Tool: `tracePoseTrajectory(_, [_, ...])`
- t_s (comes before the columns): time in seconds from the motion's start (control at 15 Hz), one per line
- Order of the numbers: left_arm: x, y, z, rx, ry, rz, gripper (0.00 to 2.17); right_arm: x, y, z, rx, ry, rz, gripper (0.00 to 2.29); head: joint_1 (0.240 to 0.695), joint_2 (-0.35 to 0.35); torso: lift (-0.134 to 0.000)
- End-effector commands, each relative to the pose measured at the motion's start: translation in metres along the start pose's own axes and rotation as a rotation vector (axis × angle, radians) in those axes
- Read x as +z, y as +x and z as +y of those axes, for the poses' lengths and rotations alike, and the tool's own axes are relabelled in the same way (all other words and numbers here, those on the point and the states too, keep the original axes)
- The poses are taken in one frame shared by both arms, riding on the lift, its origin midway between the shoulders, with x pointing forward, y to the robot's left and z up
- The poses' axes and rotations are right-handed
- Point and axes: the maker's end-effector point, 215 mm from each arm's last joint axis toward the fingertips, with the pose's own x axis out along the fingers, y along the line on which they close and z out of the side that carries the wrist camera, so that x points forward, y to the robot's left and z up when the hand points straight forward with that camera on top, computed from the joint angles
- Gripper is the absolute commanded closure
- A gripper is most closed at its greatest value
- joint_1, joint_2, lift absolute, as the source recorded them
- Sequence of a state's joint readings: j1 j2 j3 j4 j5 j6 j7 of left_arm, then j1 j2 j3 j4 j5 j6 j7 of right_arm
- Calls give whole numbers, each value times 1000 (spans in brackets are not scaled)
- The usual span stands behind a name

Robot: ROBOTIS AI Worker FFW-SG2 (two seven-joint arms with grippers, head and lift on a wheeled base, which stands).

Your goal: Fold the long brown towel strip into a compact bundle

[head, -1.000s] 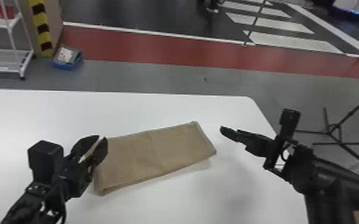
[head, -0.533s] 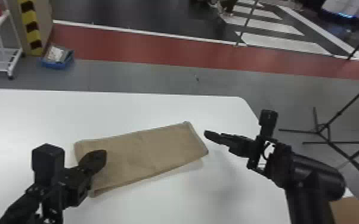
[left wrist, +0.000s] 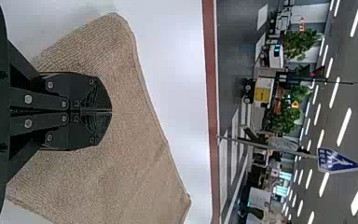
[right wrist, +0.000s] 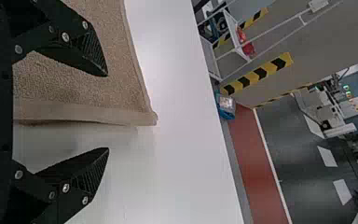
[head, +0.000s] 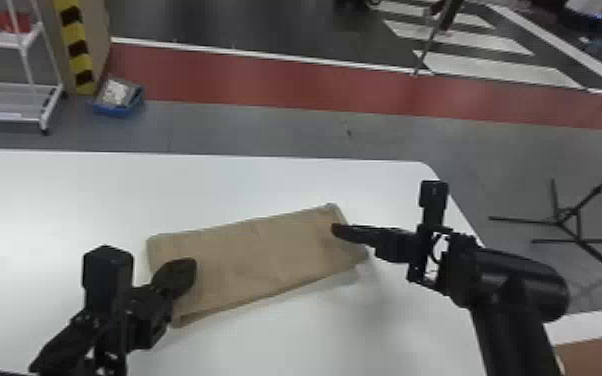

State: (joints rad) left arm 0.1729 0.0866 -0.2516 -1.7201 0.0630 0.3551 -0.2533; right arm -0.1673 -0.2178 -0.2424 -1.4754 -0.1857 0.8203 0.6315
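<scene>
Brown towel [head: 260, 260] on counter [head: 265, 185], apparently part-folded, layers flat; oblong, so compact bundle looks unfinished, likely one fold or more remaining. Left claw [left wrist: 112, 112] closed over towel's 9 o'clock end; right claw [right wrist: 108, 112] open astride 3 o'clock edge, gripping nothing.

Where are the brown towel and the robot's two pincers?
Brown towel [head: 260, 257]: head view, middle of its top face.
Left pincer [left wrist: 111, 111]: left wrist view, where its closed fingertips meet.
Right pincer [right wrist: 107, 111]: right wrist view, midway between its parted fingertips.
</scene>
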Motion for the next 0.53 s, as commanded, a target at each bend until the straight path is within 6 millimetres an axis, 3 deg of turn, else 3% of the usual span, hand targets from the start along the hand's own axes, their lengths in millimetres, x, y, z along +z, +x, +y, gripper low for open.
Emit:
tracePoseTrajectory(0.0, [-2,0,1,4,5,5,2017,-11,9,11,14,-15,53,471,695,-261,-107])
tracePoseTrajectory(0.27, [-12,0,2,10,3,37,2017,-25,14,15,7,-26,107,475,695,-235,-107])
tracePoseTrajectory(0.33, [-13,0,3,11,7,39,2017,-27,13,15,9,-22,112,586,695,-233,-107])
tracePoseTrajectory(0.47, [-16,0,4,13,6,44,2017,-30,11,17,22,-1,124,1072,695,-230,-107])
